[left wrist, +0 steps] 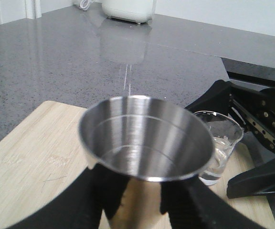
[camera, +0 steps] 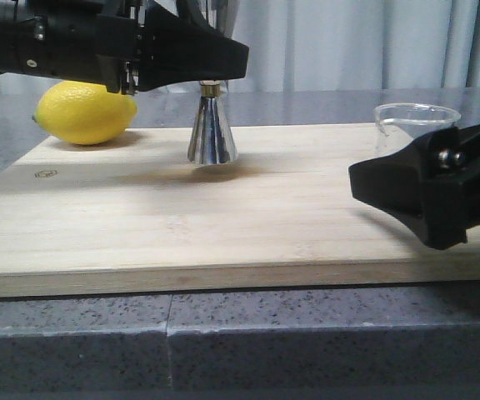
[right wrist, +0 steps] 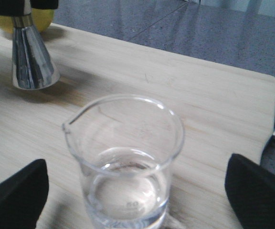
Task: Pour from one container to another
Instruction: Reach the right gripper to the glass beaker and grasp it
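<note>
Found the right gripper (camera: 390, 187) nearest, low over the right end of the bamboo board (camera: 223, 225), matte black fingers (right wrist: 18, 193) spread wide either side of the beaker (right wrist: 128, 157) and touching it nowhere. Noted the beaker upright between them: thin clear glass, round, with a rolled rim, a small pouring lip and a shallow pool of clear liquid. Judged that glass slick and light, so feared a lopsided closing that would nudge it over or skid it across the smooth pale wood. Feared too hard a squeeze as well. Saw further back the jigger (camera: 212, 129), polished mirror steel with flaring cones, pinched at its narrow waist by the left gripper (camera: 190, 58). Could tell that its base hung clear of the board. Reckoned its mouth a small target, so a tilt started too far off would spill onto the wood. Spotted beyond it a dimpled yellow lemon (camera: 86, 112), well clear.
</note>
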Controlling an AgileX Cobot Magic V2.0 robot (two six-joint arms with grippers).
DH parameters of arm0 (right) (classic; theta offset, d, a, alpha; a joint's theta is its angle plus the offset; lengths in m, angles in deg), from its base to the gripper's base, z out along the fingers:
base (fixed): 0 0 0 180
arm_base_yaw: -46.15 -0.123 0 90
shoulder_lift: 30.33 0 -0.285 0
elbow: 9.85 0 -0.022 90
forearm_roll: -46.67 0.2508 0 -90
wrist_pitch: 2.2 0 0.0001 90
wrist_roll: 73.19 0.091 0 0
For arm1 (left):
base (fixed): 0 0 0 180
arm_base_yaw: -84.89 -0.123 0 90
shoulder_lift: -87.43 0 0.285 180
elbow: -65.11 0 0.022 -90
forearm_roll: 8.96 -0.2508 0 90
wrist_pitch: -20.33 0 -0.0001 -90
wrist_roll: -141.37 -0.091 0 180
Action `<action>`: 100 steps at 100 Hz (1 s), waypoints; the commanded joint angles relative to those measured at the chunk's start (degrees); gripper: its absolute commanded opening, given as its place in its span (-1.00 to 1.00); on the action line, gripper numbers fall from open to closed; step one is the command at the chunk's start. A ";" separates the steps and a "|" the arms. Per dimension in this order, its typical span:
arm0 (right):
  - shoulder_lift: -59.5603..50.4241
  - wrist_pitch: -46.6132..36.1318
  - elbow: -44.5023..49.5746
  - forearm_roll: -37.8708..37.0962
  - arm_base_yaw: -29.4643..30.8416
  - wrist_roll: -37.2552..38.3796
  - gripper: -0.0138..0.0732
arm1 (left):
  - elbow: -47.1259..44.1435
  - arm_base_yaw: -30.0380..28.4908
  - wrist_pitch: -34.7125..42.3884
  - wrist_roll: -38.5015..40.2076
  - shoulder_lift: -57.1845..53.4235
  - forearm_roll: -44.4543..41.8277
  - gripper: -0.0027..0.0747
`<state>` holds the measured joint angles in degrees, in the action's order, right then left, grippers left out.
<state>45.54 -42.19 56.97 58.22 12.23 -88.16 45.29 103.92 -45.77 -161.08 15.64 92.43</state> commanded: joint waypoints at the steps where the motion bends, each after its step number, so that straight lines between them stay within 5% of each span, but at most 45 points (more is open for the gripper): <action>1: 1.40 -7.89 -1.27 -1.09 0.06 1.63 0.83 | 1.67 0.37 -5.95 0.50 -2.28 4.55 -0.26; 20: 2.60 -8.20 -1.27 -1.20 0.06 1.97 0.76 | 1.67 0.37 -5.95 0.50 -2.28 4.55 -0.26; 49: 2.60 -8.20 -1.27 -1.20 0.06 1.97 0.03 | 1.67 0.37 -5.95 0.50 -2.28 4.55 -0.26; 81: 2.49 -8.71 -1.54 -1.20 0.06 1.97 0.00 | 1.67 0.37 -5.95 0.50 -2.28 4.55 -0.26; 100: 1.28 -2.21 -7.02 -0.79 0.06 1.97 0.00 | 1.67 0.37 -5.95 0.50 -2.28 4.55 -0.26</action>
<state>48.72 -42.83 54.08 57.98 12.23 -86.39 45.29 103.92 -45.77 -161.08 15.64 92.21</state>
